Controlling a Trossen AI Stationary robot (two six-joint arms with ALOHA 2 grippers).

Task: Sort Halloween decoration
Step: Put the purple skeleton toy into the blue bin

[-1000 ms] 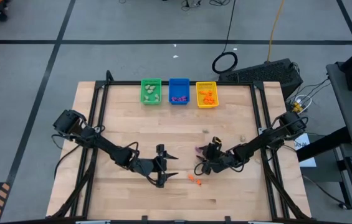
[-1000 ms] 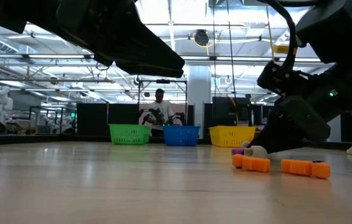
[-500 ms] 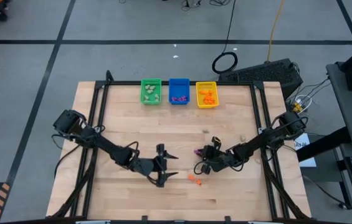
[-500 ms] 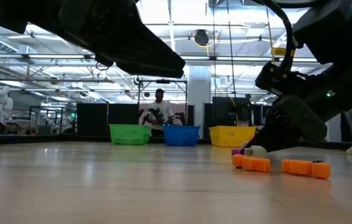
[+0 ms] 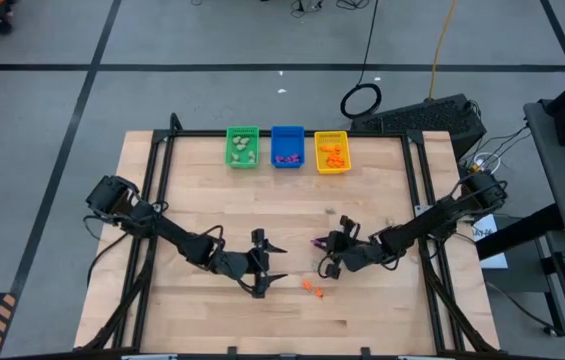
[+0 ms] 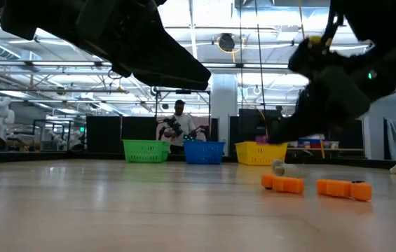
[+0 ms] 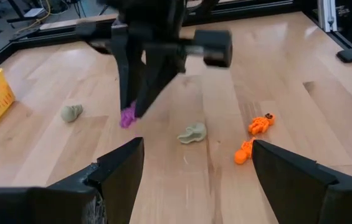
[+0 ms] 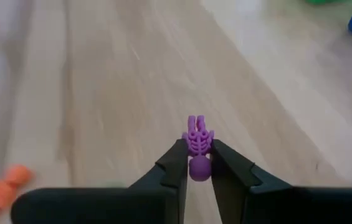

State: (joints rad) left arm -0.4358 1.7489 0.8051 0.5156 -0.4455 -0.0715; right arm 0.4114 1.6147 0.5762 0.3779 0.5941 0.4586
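Observation:
My right gripper [image 5: 320,245] hangs over the middle of the table, shut on a purple skeleton trinket [image 8: 197,140]. Two orange trinkets [image 5: 313,289] lie on the wood just toward the near edge of it, and a pale beige one [image 7: 192,132] lies beside them. Another beige trinket [image 7: 71,112] lies farther toward the right. My left gripper [image 5: 280,264] stands open to the left of the orange trinkets, with nothing between its fingers. My right gripper pinches the purple trinket between its two fingertips [image 8: 177,155] at its rounded end [image 8: 199,168]. The ribbed end [image 8: 198,132] sticks out past the fingers. The fingers slant down from the table's right, and the trinket [image 7: 128,117] hangs clear of the wood.
Three small bins stand in a row at the far edge: green [image 5: 242,147], blue [image 5: 287,146] and yellow [image 5: 332,152], each with trinkets inside. A black frame [image 5: 162,170] runs round the table top. A person shows in the room behind the bins in the low view.
My right gripper has risen from the table surface with the purple trinket, which now hangs clear of the wood. The orange and beige trinkets have stayed where they were.

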